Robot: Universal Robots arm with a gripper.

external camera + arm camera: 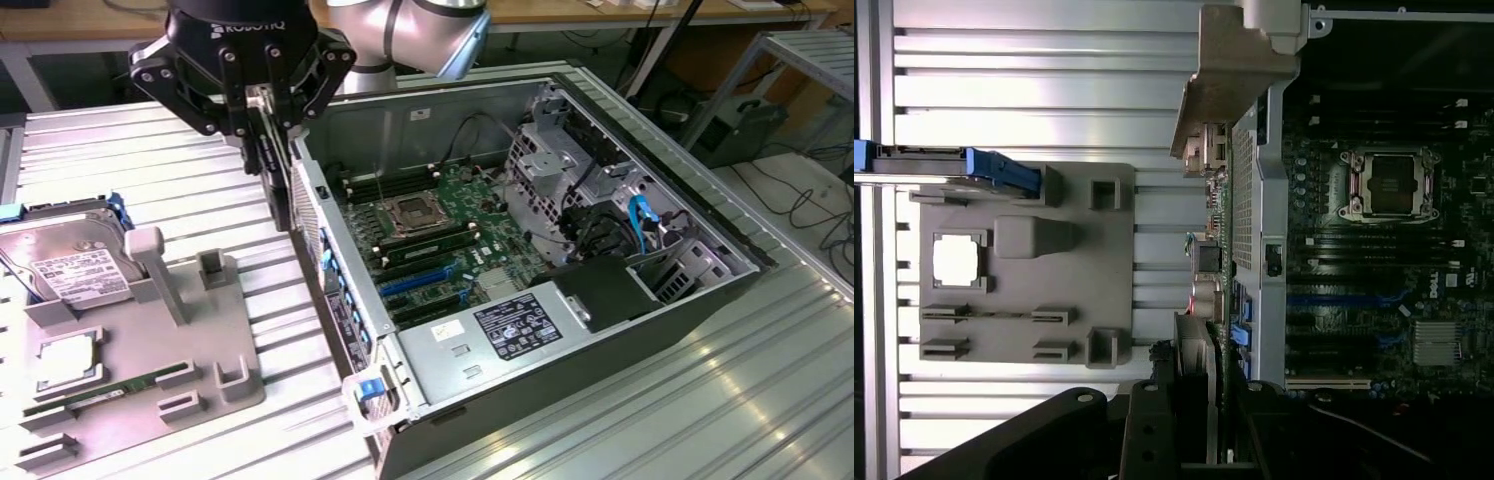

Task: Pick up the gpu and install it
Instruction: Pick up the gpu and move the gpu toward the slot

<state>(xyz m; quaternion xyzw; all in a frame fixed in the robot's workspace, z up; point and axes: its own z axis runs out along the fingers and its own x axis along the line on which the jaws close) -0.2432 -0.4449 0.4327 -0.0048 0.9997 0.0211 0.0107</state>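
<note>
My gripper (264,118) hangs above the table, shut on the gpu (276,175). The card hangs edge-on below the fingers, a thin dark board just outside the near wall of the open computer case (694,290). In the wrist view the gpu (1216,250) runs away from my gripper (1204,405), and its silver end bracket (1239,85) is at the far end, over the case wall. The motherboard (441,235) lies inside the case with its blue expansion slots (420,285) bare; the wrist view shows these blue expansion slots (1334,300) beside the card.
A grey parts fixture (160,370) lies on the ribbed metal table at the exterior view's left. It holds a silver hard drive (74,270), a square processor (67,358) and a narrow green memory stick (114,392). The power supply (514,325) and drive cage (561,160) sit inside the case.
</note>
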